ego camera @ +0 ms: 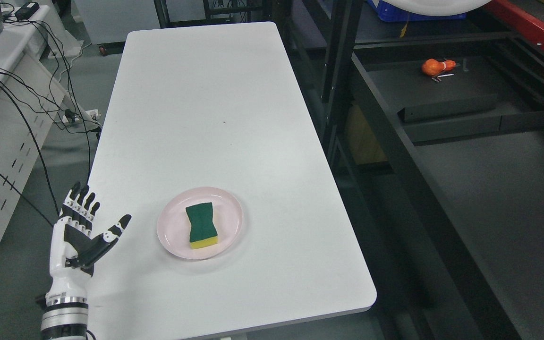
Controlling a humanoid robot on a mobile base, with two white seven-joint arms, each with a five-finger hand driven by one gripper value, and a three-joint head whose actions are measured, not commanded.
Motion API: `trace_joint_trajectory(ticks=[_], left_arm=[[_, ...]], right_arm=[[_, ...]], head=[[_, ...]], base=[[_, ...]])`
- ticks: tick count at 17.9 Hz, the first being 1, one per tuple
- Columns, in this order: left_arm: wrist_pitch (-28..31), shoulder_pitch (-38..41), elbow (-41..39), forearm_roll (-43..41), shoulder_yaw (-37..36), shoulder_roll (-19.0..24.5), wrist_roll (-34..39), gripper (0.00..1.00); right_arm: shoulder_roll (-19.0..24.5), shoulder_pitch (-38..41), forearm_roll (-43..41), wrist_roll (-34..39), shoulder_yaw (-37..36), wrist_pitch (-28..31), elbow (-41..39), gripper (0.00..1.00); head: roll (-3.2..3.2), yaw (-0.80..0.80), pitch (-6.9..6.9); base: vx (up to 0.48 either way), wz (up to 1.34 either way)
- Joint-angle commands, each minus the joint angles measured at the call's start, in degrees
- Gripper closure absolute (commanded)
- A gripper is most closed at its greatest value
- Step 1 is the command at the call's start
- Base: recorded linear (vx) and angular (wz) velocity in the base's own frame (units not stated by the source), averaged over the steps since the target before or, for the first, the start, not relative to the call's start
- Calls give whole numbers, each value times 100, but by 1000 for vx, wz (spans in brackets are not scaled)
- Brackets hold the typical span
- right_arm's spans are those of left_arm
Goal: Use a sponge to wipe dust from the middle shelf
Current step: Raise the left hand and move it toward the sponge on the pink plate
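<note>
Two large structures fill your view: a long white bench [225, 108] running away from you through the middle, and a dark metal shelf rack [442, 156] to its right, separated by a narrow gap. On the rack's upper far level lies a small orange object [435, 67]; the broad dark shelf [503, 198] below it, nearer to you, appears bare.

Toward the near end of the bench sits a pale pink plate [170, 231]. Inside it lies the sponge [201, 225], green scouring side up, yellow foam showing along its near edge, pinched at the waist, long axis pointing away from you.

Your left robot hand [80, 233] hovers at the bench's left edge, just left of the plate, palm facing right, fingers spread apart and holding nothing. The right robot hand is not in view.

The step in hand looks to be picking up the sponge. Bring the hand over the plate from the left, come down onto the sponge, and close across its narrow waist, thumb on one side, fingers on the other. The plate rim is raised, so lift straight up before travelling.

Room is generous: the bench is bare beyond the plate. Watch the black rack post [340, 61] near the bench's right edge when crossing to the shelf, and the cables [40, 108] hanging at far left.
</note>
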Motion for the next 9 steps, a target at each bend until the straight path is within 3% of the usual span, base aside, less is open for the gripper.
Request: trace_joint_trajectory(ticks=[1, 9], left_arm=[[-4, 95, -37, 0, 38, 95, 1, 1], [4, -46, 7, 0, 47, 179, -34, 1]], right_arm=[[-100, 1, 0, 4, 0, 413, -100, 0], [-100, 1, 0, -4, 0, 413, -100, 0]], head=[[0, 0, 0], [0, 0, 0]], base=[[0, 0], [0, 0]])
